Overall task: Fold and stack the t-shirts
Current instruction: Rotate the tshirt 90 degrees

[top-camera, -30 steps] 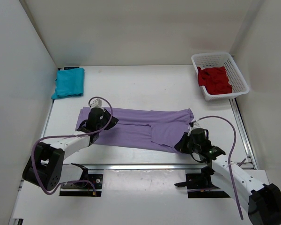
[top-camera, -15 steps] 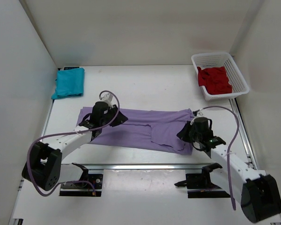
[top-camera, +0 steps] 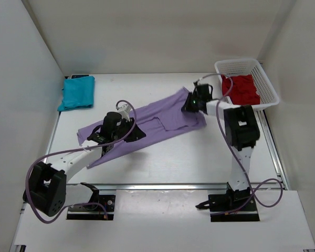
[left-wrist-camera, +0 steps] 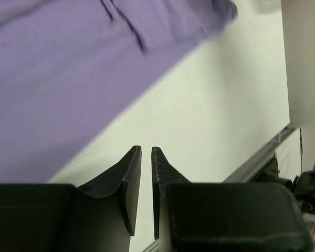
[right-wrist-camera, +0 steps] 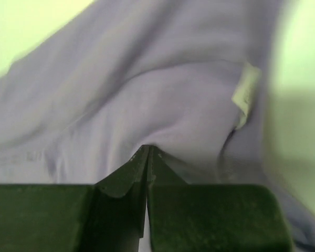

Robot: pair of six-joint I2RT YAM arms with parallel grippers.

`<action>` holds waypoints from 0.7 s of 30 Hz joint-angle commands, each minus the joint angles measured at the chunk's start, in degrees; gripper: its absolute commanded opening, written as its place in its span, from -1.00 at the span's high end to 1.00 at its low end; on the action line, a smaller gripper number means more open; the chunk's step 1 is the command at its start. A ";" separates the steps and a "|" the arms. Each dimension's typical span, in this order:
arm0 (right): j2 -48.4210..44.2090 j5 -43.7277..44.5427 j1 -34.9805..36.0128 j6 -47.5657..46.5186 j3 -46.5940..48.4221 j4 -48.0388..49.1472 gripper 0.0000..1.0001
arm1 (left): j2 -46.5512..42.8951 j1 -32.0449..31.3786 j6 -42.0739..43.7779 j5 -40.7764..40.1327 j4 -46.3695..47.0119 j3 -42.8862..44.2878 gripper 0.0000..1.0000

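right claw (right-wrist-camera: 147, 148) is clamped on a fold of the purple shirt (top-camera: 147, 122), at its far end, where a pale label (right-wrist-camera: 245, 94) shows just beside the grip. seen from above, that arm reaches far toward the back right, close to the basket (top-camera: 269, 81). so the shirt lies as a long slanted band across the surface (top-camera: 199, 152), one end pinched up there and the other lying toward the front left.

left claw (left-wrist-camera: 146, 151) has its fingers all but together, only a sliver between them and no cloth seen in the gap. it hangs just past the shirt's near edge, with bare surface beyond the tips.

my guess is that the grip at the far end is there to draw the cloth out straight before a fold (the shirt already looks narrowed lengthwise). teal shirt (top-camera: 77, 92) sits folded at the back left, likely the start of the stack. red shirt (top-camera: 242, 89) lies crumpled in the basket, not yet handled.
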 commanded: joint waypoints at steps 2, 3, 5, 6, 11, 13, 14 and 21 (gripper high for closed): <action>16.14 -1.45 -1.78 -5.31 32.10 -14.25 1.00 | -4.62 2.27 0.89 -2.82 -1.70 -0.23 0.51; 20.01 -2.59 -1.87 -6.36 42.68 -20.21 1.00 | -4.62 2.98 0.55 -1.86 -2.40 -0.05 0.52; 24.15 -2.08 -1.43 -9.95 58.55 -29.18 1.00 | -3.74 3.68 0.63 -1.15 -3.11 0.03 0.53; 24.96 -2.07 -1.52 -10.58 66.70 -32.11 1.00 | -3.65 3.86 1.16 -0.97 -3.72 -0.14 0.53; 18.31 0.20 2.86 -17.08 72.45 -48.73 0.99 | -2.07 5.27 0.54 1.75 -4.86 0.12 0.69; 7.90 2.14 6.47 -18.67 57.58 -45.08 1.00 | -2.33 6.24 1.59 3.16 -5.66 0.82 0.78; 4.27 4.76 9.26 -17.46 50.68 -36.97 1.00 | -2.50 6.41 1.95 3.68 -6.88 1.35 0.78; -21.15 1.45 14.91 0.11 -4.71 0.95 0.73 | -5.76 6.24 8.19 0.79 -14.97 6.97 0.75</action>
